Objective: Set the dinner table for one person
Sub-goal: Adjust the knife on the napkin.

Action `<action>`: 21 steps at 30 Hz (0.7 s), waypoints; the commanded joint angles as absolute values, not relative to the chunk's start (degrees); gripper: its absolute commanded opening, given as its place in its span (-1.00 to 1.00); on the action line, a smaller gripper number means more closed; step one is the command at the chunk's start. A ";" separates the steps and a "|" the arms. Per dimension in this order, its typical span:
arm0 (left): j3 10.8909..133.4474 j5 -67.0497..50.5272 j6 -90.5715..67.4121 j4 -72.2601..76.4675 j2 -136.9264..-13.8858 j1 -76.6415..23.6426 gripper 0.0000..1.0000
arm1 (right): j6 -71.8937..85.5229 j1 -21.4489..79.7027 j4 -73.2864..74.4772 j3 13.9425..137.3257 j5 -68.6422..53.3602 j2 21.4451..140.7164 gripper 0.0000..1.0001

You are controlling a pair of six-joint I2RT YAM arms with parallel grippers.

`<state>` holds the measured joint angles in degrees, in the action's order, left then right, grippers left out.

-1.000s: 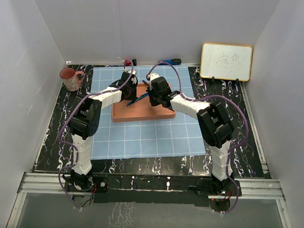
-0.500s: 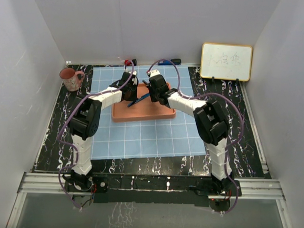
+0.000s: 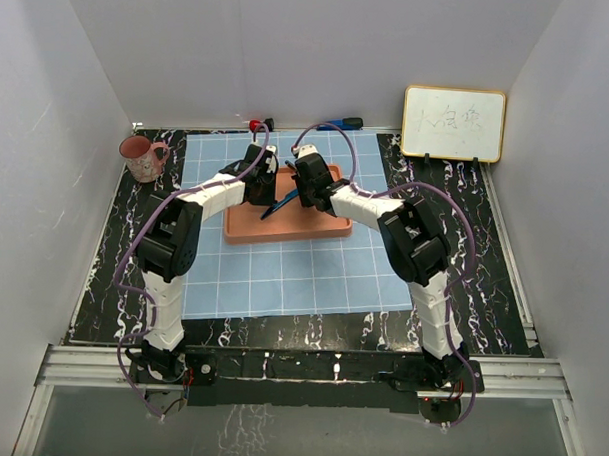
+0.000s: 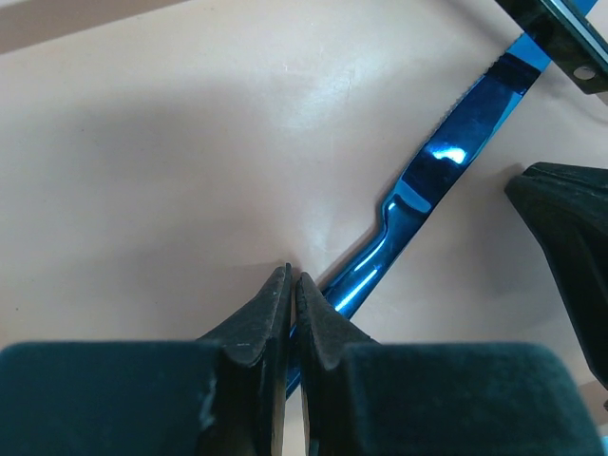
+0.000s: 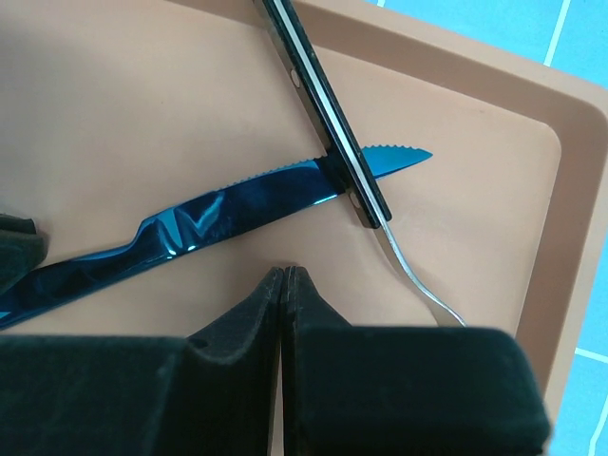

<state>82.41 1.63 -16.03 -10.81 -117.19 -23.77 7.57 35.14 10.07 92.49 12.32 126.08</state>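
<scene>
1. Table [image 3: 134,242]: black marbled top. It fills the booth floor and a blue grid cloth [image 3: 303,278] covers its middle.
2. Orange tray [image 3: 284,230] sits on the cloth toward the far edge, and both arms reach over it.
3. Left gripper [image 4: 292,280]: jaws closed to a sliver, low on the tray. A blue strip of the knife [image 4: 446,166] handle shows between them, so it looks pinched.
4. Right gripper [image 5: 285,274]: jaws pressed fully together with nothing between them. It is over the tray just beside the knife blade.
5. Black-handled utensil [image 5: 328,114] lies across the knife near its serrated tip.
6. Mug [image 3: 142,159] is at the far left corner and the whiteboard [image 3: 453,123] at the far right corner.
</scene>
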 commanded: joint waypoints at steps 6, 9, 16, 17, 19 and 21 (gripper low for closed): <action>81.10 -5.34 -16.76 -16.96 -116.84 -24.68 -0.91 | 6.93 34.24 4.86 94.75 12.44 129.25 -1.00; 80.95 -7.04 -17.00 -16.25 -116.94 -24.98 -0.91 | 6.87 33.97 3.42 94.57 11.84 129.91 -1.00; 81.64 -9.45 -16.96 -15.73 -117.78 -26.21 -0.91 | 6.54 33.39 0.48 97.06 6.50 132.69 -1.00; 81.73 -9.89 -16.96 -15.61 -117.92 -26.34 -0.92 | 6.41 33.31 0.44 97.80 5.44 133.38 -1.00; 81.78 -10.38 -17.05 -15.41 -118.10 -26.58 -0.91 | 6.26 33.24 0.08 99.00 3.18 134.55 -1.00; 81.74 -10.59 -17.20 -15.17 -118.29 -26.72 -0.91 | 6.23 33.30 -0.35 99.94 0.90 135.54 -1.00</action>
